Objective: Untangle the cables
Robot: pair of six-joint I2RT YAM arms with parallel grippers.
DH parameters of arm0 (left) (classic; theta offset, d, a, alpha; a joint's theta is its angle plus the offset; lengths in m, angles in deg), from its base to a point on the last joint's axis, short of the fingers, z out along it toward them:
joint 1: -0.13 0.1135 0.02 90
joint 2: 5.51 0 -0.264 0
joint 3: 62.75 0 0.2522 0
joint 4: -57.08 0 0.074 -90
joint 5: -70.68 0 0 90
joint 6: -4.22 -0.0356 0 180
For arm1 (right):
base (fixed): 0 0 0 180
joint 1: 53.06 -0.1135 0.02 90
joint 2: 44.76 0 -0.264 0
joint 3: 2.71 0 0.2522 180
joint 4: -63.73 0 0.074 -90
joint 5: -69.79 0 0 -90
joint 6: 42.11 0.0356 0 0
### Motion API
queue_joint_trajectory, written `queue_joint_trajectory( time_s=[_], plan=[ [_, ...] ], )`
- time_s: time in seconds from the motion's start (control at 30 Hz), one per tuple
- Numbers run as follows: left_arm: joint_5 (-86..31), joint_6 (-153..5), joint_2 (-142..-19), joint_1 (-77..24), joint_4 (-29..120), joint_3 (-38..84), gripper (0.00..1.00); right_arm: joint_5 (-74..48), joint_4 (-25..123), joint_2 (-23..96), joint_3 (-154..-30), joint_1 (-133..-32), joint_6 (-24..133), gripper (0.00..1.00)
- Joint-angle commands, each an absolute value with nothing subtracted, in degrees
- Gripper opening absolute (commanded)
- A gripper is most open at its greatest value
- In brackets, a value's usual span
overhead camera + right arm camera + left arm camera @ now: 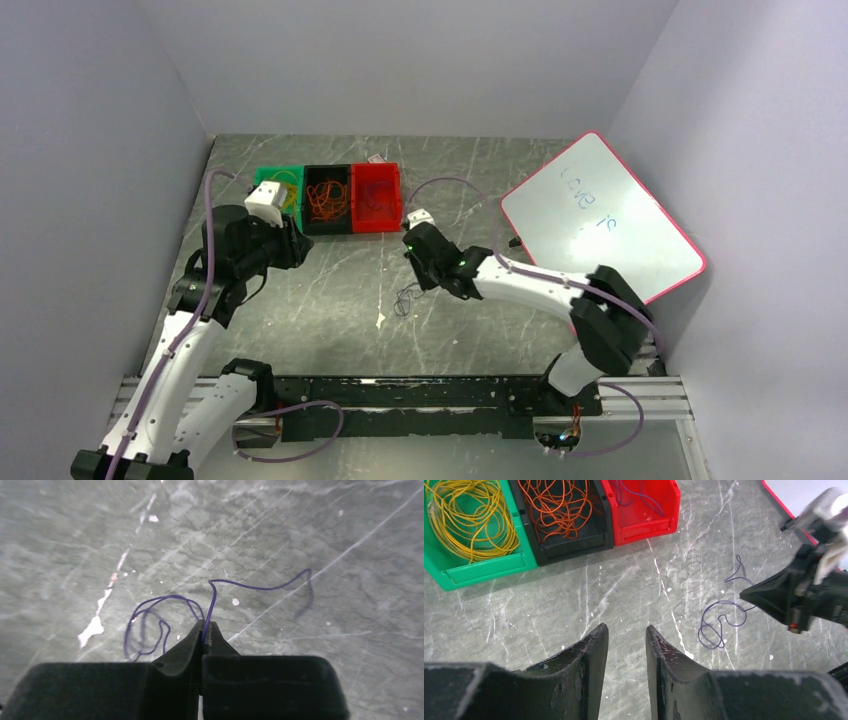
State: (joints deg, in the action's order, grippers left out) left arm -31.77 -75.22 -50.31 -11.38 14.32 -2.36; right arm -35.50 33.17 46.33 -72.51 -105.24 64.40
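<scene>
Purple cable (pixel 212 605) lies in loose loops on the grey marbled desk (pixel 574 580), one stretch of it pinched between the clenched tips of the right claw (pixel 204 630). Over by the bins, the left claw (pixel 626 635) hangs above the desk, jaws apart, grasping nothing. Yellow cables (pixel 469 520) fill a green bin (pixel 484 570) and orange cables (pixel 556 505) a black bin (pixel 574 542), next to a red bin (pixel 649 527).

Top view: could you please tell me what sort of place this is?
Probably a robot lab test cell: plain walls box in a marble-look table, two arms sit bolted to a rail, and coloured bins hold sorted cables.
</scene>
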Motion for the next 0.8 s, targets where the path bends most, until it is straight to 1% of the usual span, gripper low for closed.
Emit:
queue_joint_trajectory(
  time_s=[0.0,0.3,0.6,0.67,0.77],
  plan=[
    [-31.4,-74.97,-48.82,-11.31,14.63,-2.26,0.39,-36.38,32.08,39.18,-74.95,-105.26,62.45,0.0],
    [-30.95,-74.98,-47.96,-11.3,15.66,-3.95,0.39,-39.21,30.57,31.86,-80.26,-105.24,58.44,0.0],
    [-31.62,-74.71,-46.91,-11.36,16.0,-4.25,0.4,-41.19,32.04,31.09,-85.72,-105.19,53.59,0.0],
    [-34.04,-73.97,-46.8,-11.31,16.79,-4.18,0.41,-41.26,31.66,31.58,-87.4,-105.21,53.1,0.0],
    [-43.87,-69.86,-46.67,-11.32,21.18,-5.84,0.43,-40.49,32.86,31.2,-88.28,-105.24,53.98,0.0]
  ],
)
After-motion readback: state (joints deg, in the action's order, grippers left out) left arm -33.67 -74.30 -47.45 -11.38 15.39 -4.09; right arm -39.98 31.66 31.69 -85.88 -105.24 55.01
